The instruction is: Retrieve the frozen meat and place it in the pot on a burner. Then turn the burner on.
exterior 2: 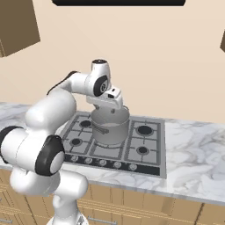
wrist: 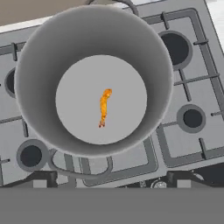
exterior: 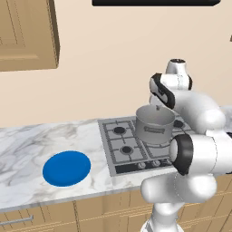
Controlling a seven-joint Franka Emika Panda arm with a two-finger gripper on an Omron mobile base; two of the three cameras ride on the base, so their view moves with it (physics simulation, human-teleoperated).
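Here the meat [wrist: 104, 107] lies flat on the bottom of the pot [wrist: 39, 65], a thin orange-yellow sliver close to the middle of the round grey floor, touching nothing but that floor and well clear of the wall all round. The pot [exterior: 155, 123] stands upright on the hob [exterior: 118, 147], over its middle part, with dark burners around it on both sides; in the right base view its small side handle [exterior 2: 100, 130] points toward the front left. The hob is set in a white marbled counter [exterior: 27, 145], with a row of knobs [exterior 2: 103, 162] along its front edge. The hand hangs straight above the pot [exterior 2: 110, 127], looking down into it, and the fingers [wrist: 40, 178] show as 2 small dark tips at the bottom of the hand view, 1 far to the left and 1 far to the right, so they stand wide apart and hold nothing. In the right base view the gripper [exterior 2: 115, 107] sits just over the pot's rim, partly hidden by the hand itself. A round blue plate [exterior: 66, 168] rests flat on the counter well to the left of the hob, near the front edge. Wooden cabinets [exterior: 27, 34] hang on the beige wall above the counter, and wooden drawer fronts run below it.
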